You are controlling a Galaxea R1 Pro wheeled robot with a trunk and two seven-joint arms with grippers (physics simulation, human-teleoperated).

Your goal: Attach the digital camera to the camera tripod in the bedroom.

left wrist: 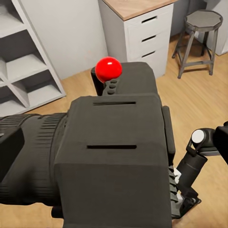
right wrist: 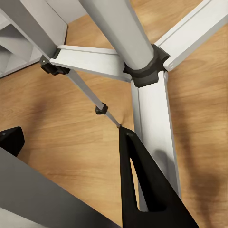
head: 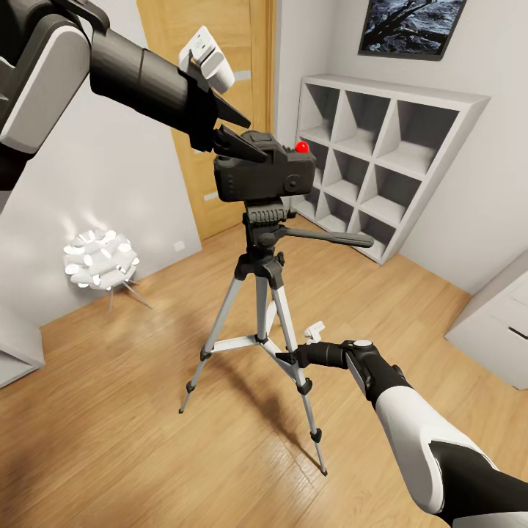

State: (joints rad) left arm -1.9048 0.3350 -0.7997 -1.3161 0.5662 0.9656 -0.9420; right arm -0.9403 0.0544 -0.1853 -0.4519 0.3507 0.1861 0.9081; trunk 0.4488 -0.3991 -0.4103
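The black digital camera [head: 264, 176] with its red dot [head: 301, 147] sits on the pan head of the silver-legged camera tripod [head: 260, 293], which stands on the wood floor. My left gripper [head: 257, 141] reaches in from the upper left. Its fingers are apart at the camera's top rear corner, one above the body and one lying against it. Close up, the camera [left wrist: 114, 156] shows from above, with one finger [left wrist: 9, 152] beside the lens. Lower down, my right gripper [head: 284, 358] is open around a tripod leg; its fingers [right wrist: 142, 190] stand wide just above the leg brace [right wrist: 142, 71].
A white cube shelf [head: 381, 161] stands against the wall behind the tripod, beside a wooden door [head: 253, 44]. A white spiky floor lamp [head: 100, 260] sits at the left. White drawers [head: 499, 323] are at the right, and a stool [left wrist: 199, 33] stands by another drawer unit.
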